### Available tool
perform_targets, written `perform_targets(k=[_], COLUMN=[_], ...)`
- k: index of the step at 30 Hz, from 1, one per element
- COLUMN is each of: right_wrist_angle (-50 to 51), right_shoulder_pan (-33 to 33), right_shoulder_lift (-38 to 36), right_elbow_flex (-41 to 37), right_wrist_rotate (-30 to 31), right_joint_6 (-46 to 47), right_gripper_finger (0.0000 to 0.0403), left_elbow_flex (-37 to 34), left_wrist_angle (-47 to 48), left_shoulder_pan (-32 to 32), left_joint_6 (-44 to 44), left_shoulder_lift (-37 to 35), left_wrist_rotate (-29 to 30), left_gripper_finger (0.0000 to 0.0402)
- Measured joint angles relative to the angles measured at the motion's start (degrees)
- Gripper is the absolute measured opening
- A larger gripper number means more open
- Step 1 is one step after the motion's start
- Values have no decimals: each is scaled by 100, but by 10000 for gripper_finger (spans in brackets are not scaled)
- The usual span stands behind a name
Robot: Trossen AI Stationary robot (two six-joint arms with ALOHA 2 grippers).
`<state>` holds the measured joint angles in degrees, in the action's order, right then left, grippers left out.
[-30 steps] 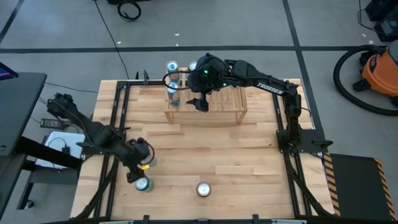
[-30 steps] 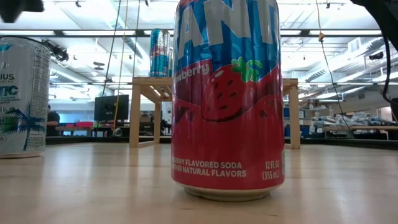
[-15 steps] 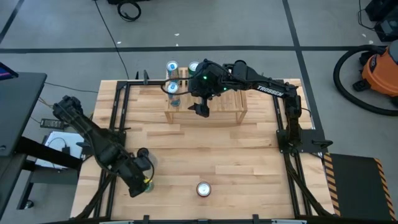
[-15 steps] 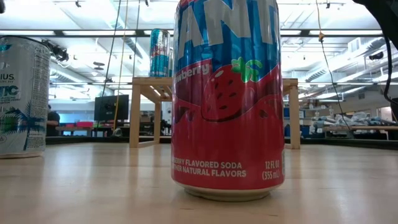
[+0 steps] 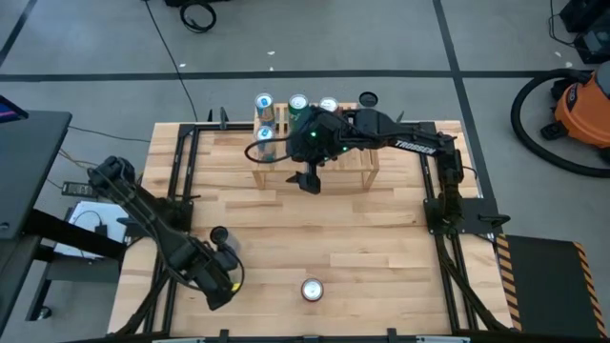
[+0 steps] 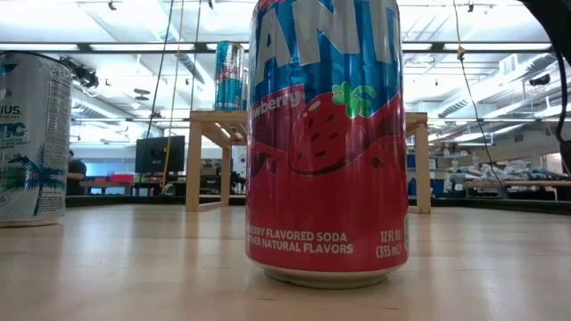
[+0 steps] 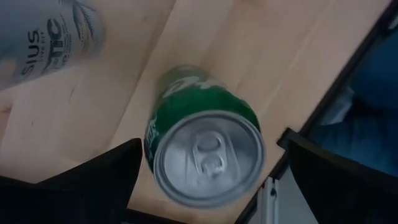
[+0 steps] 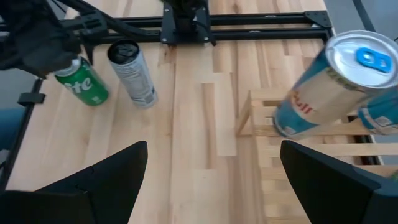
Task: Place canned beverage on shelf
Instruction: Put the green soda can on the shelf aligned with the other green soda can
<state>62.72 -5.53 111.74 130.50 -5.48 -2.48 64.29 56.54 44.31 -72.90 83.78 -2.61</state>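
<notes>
While left tool (image 5: pixel 221 283) straddles green can (image 7: pixel 202 146), white can (image 7: pixel 53 28) beside.

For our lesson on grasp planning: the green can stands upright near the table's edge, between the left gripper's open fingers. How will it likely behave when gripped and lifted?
The green can is a smooth, round metal cylinder, so it may slip or twist unless the left gripper closes squarely. Its tab looks unopened, so it is probably full and fairly heavy. Standing beside the table edge, a nudge might tip it and let it roll off.

Strawberry soda can (image 6: pixel 326 143) foreground; shelf (image 6: pixel 207 120) behind.
</notes>
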Motion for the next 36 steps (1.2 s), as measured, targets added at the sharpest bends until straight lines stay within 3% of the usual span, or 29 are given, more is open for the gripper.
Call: perform_targets(k=[12, 21, 27, 36], right_wrist_angle=[-2, -7, -4, 246], right_shoulder_pan=[405, 638, 728, 1228], right_shoulder_lift=[0, 0, 0, 0], right_elbow_flex=[0, 0, 0, 0], right_wrist_rotate=[2, 4, 15, 1263], right_joint_6=[151, 151, 266, 549], right_gripper_finger=[378, 378, 378, 378], left_elbow_flex=[0, 0, 0, 0], left_wrist_angle=[-241, -239, -301, -319], left_shoulder_pan=[-11, -50, -48, -42], left_joint_6=[11, -42, -149, 225], left_shoulder_lift=[683, 709, 707, 698], left_wrist_rotate=[27, -21, -130, -160], left_gripper_finger=[400, 400, 369, 312])
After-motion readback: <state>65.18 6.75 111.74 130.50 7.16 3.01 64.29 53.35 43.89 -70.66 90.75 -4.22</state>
